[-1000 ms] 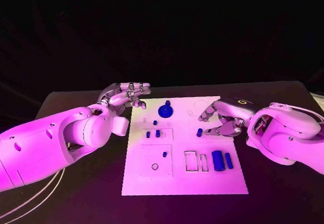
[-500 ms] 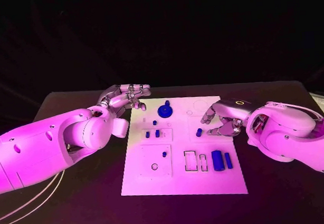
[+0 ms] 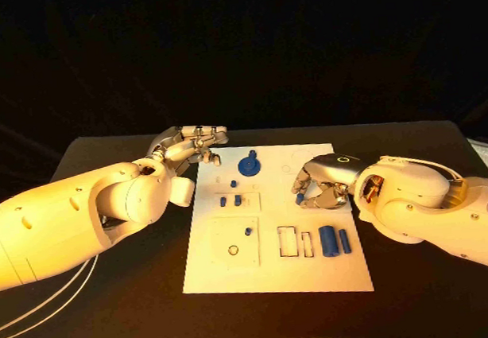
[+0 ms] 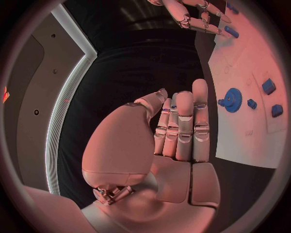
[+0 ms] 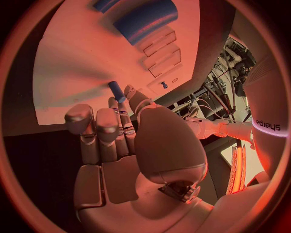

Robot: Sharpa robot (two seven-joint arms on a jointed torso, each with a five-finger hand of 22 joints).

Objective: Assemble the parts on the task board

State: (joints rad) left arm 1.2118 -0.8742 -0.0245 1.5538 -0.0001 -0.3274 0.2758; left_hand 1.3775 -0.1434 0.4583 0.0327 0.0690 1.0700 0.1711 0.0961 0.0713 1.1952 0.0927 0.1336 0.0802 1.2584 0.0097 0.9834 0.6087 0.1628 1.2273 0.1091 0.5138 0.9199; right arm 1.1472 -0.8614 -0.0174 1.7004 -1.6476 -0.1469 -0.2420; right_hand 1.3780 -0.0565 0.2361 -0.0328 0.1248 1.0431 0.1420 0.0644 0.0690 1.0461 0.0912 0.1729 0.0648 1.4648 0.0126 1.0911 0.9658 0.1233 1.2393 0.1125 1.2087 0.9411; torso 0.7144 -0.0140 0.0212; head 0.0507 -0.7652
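We find the task board (image 3: 279,282) in the centre of the head view, lying flat on the black table (image 3: 107,309). The right hand (image 3: 320,185) sits over the board's middle right, its fingers curled down around a small blue peg (image 3: 300,199). The right wrist view shows the peg (image 5: 116,91) just at the fingertips, but we cannot tell whether it is actually gripped or merely touched. In our judgement the hand is placed there to take or seat this peg. The left hand (image 3: 188,147) hovers at the board's upper left edge, fingers apart, holding nothing, apparently on standby. The blue gear (image 3: 249,167) stands at upper centre; two blue blocks (image 3: 333,241) lie lower right.
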